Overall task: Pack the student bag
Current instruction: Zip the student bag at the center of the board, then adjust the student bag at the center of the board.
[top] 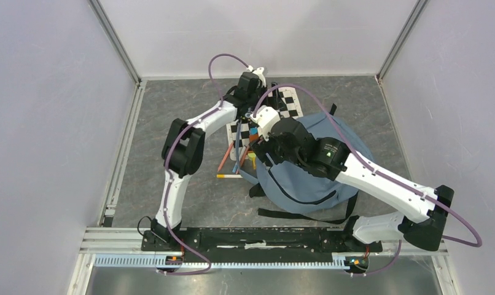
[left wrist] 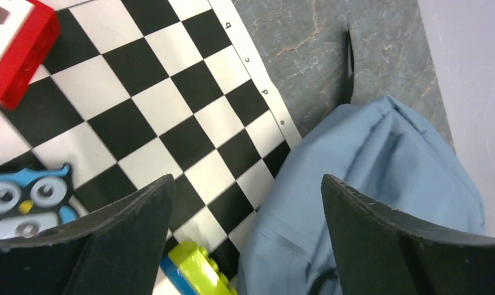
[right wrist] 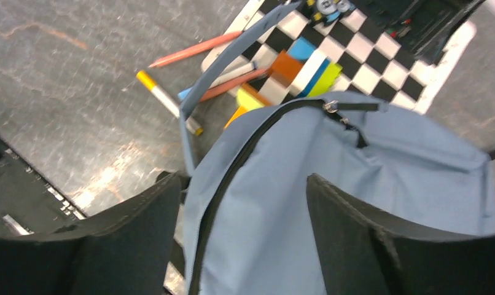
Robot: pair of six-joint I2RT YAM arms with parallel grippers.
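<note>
Left gripper (left wrist: 246,184) is seen wide open, nothing held, over the chessboard (left wrist: 165,117) edge where the bag (left wrist: 380,178) overlaps it. Right gripper (right wrist: 244,181) is spread wide too, empty, above the bag's black zip (right wrist: 239,153). Bag is laid on the table (top: 171,104), centre-right, w/ pens (right wrist: 193,49) and blocks (right wrist: 288,66) just beside it.

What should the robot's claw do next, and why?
Probably lower the open right claw toward the zipper pull and pinch it. The student bag looks zipped shut, while the pencils and blocks lie outside it, so nothing can go in yet.
</note>
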